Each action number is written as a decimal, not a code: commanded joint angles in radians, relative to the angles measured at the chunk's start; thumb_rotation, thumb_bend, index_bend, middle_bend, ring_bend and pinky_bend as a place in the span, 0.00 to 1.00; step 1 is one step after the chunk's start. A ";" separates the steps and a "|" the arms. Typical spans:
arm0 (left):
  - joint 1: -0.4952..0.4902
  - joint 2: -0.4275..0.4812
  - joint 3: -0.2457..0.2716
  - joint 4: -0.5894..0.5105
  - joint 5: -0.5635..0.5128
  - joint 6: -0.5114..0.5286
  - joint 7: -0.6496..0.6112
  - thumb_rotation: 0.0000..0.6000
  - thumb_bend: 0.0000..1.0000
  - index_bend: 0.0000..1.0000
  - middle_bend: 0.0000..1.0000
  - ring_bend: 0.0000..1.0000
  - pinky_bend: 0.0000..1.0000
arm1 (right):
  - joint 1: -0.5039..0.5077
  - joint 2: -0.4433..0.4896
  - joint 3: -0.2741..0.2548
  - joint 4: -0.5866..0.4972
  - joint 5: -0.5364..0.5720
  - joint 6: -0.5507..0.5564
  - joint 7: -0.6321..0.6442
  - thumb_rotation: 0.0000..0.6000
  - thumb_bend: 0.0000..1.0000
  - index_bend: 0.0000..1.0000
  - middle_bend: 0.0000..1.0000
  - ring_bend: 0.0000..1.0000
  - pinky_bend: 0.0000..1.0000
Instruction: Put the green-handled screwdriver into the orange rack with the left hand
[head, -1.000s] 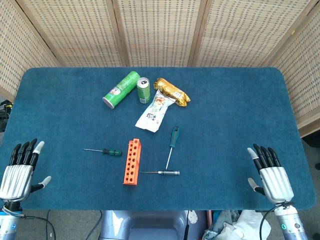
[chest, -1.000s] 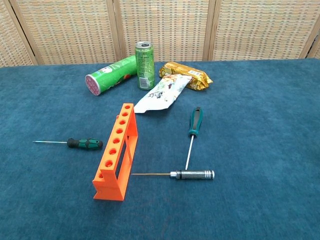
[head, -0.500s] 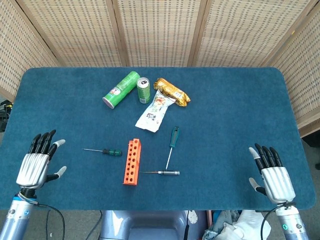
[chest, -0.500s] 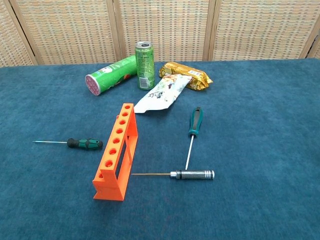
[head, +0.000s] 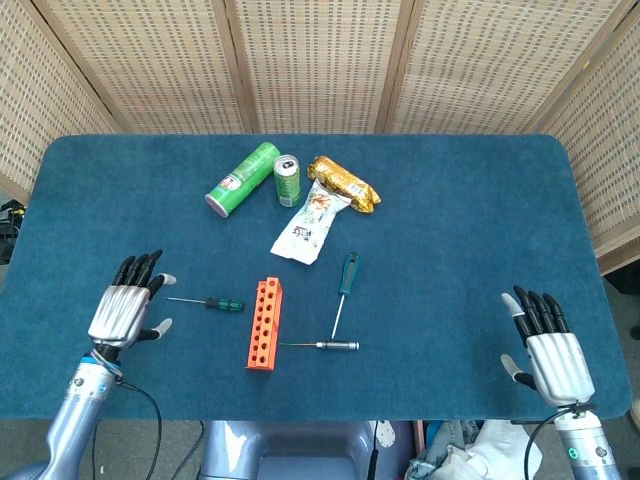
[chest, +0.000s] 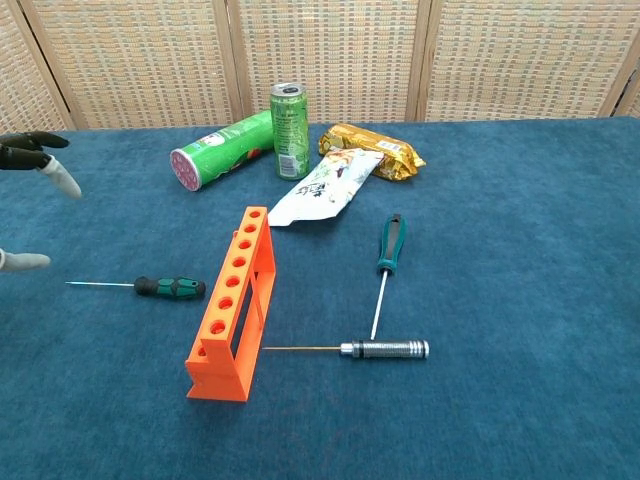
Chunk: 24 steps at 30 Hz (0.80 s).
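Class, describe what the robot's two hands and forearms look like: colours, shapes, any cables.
Both the left hand and the right hand have ribbed silver-grey metal backs, black fingers and pale whitish thumb tips. Each sits on a slim blue-grey forearm, and a thin black cable loops from each wrist.

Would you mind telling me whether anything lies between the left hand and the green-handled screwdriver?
Nothing visible does: the left hand hovers open beside the green-handled screwdriver, with only bare table between them.
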<state>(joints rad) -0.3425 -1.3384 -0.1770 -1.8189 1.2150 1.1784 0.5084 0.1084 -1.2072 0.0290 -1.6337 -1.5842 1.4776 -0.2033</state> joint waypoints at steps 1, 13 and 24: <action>-0.048 -0.050 -0.016 0.022 -0.061 -0.041 0.047 1.00 0.24 0.32 0.00 0.00 0.00 | -0.001 0.002 0.001 0.001 0.001 0.001 0.007 1.00 0.24 0.00 0.00 0.00 0.00; -0.162 -0.180 -0.035 0.089 -0.217 -0.058 0.231 1.00 0.26 0.36 0.00 0.00 0.00 | -0.001 0.010 0.006 0.006 0.010 0.001 0.038 1.00 0.24 0.00 0.00 0.00 0.00; -0.235 -0.274 -0.036 0.171 -0.341 -0.060 0.314 1.00 0.26 0.38 0.00 0.00 0.00 | -0.001 0.014 0.007 0.008 0.011 0.001 0.052 1.00 0.24 0.00 0.00 0.00 0.00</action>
<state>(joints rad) -0.5663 -1.5982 -0.2125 -1.6620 0.8916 1.1196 0.8120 0.1077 -1.1934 0.0362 -1.6254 -1.5729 1.4782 -0.1516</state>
